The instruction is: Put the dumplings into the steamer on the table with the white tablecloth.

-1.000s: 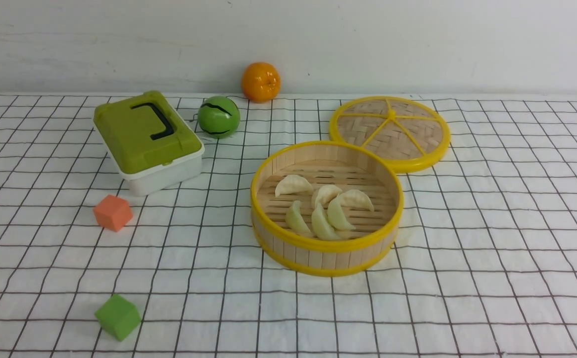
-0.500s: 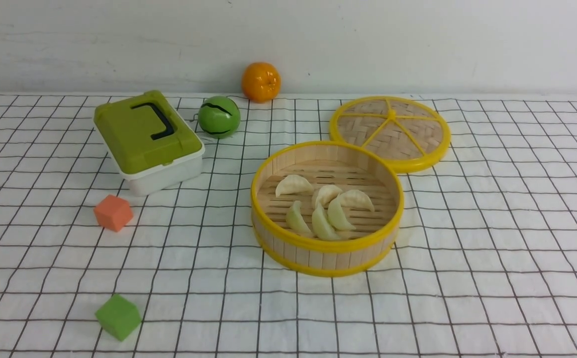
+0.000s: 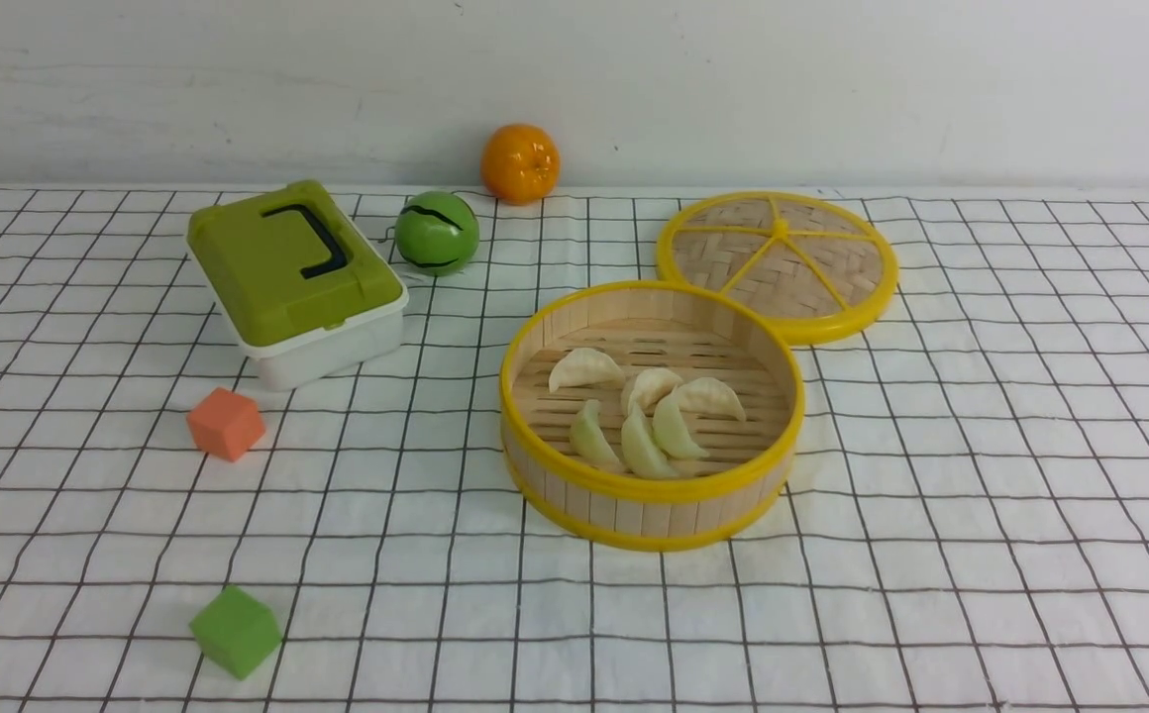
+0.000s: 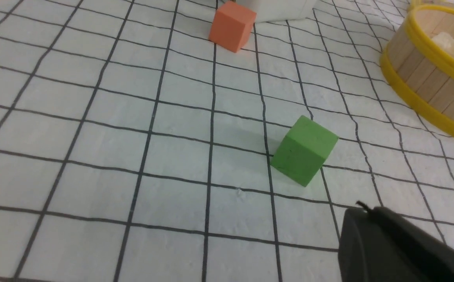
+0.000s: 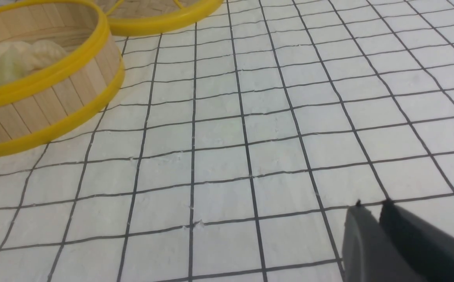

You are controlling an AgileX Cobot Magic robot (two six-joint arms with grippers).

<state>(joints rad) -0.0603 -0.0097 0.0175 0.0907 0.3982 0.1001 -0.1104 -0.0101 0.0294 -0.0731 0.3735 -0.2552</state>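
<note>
Several pale dumplings (image 3: 649,411) lie together inside the round bamboo steamer (image 3: 649,488), which stands on the white grid tablecloth (image 3: 981,475) right of centre. Neither arm shows in the front view. In the left wrist view my left gripper (image 4: 362,207) hangs shut and empty over the cloth, near a green cube (image 4: 304,150), with the steamer (image 4: 426,78) off to one side. In the right wrist view my right gripper (image 5: 372,205) shows a narrow gap between its tips, nothing in it, over bare cloth away from the steamer (image 5: 47,105).
The woven steamer lid (image 3: 778,262) lies flat behind the steamer. A green-lidded white box (image 3: 292,277), a green ball (image 3: 436,233) and an orange (image 3: 520,163) sit at the back left. An orange cube (image 3: 225,424) and the green cube (image 3: 234,631) lie front left.
</note>
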